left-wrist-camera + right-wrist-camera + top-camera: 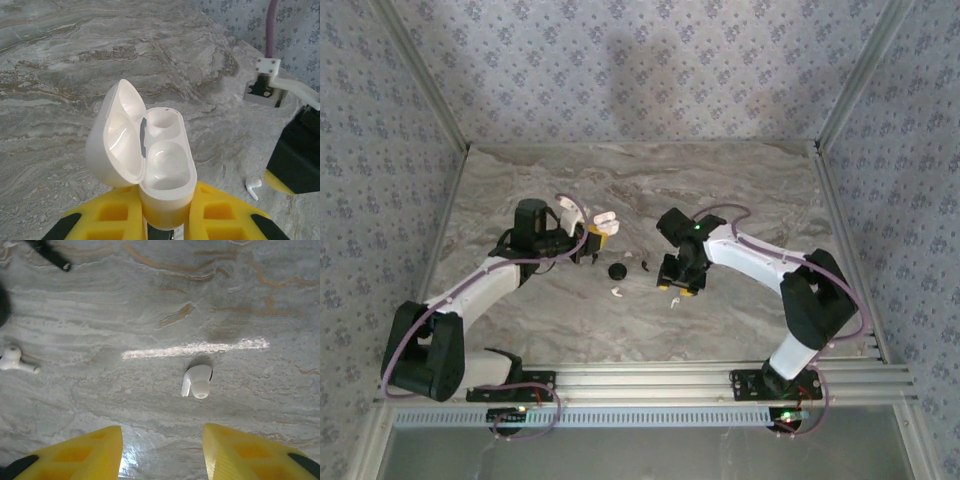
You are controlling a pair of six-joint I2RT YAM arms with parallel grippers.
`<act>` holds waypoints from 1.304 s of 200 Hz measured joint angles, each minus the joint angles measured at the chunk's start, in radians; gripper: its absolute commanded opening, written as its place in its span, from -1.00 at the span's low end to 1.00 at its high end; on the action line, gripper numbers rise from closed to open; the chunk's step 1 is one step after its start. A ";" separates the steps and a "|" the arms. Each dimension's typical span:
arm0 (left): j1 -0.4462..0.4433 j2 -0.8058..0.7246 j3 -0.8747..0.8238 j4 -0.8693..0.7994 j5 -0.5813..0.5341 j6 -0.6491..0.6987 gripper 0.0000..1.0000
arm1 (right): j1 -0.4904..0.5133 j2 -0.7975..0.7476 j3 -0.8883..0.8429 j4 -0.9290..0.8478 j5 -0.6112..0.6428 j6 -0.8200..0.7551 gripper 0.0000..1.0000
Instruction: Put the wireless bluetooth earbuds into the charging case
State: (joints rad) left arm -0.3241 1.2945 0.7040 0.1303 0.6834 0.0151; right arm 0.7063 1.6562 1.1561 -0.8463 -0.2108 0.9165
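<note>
The white charging case [167, 170] is held upright with its lid swung open to the left and both wells empty. My left gripper [165, 212] is shut on its lower body between yellow fingers; from above the case [603, 222] sits at that gripper's [592, 240] tip. A white earbud [197, 380] lies on the marble just ahead of my right gripper [162, 452], whose jaws stand open with nothing between them. From above this earbud [675, 303] lies beside the right gripper [678, 285]. Another white earbud [15, 360] lies to the left [617, 292].
A black round object [617, 271] and a small black stemmed bud [645, 266] lie between the two grippers. The black bud's stem [50, 252] shows at the top left of the right wrist view. Metal rails [660, 380] run along the near edge.
</note>
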 measured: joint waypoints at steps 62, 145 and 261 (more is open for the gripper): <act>-0.005 -0.023 0.000 0.000 -0.004 0.003 -0.81 | -0.005 0.052 -0.012 0.005 0.003 0.069 -0.17; -0.005 -0.026 0.000 -0.025 -0.023 0.015 -0.81 | -0.015 0.073 -0.048 0.042 0.004 0.071 -0.22; -0.005 -0.044 0.000 -0.037 -0.026 0.029 -0.81 | -0.024 0.119 -0.060 0.084 -0.004 0.064 -0.31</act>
State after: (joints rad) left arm -0.3294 1.2507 0.7040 0.0929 0.6571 0.0441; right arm 0.6827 1.7748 1.0962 -0.7624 -0.2146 0.9802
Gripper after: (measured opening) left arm 0.180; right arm 0.349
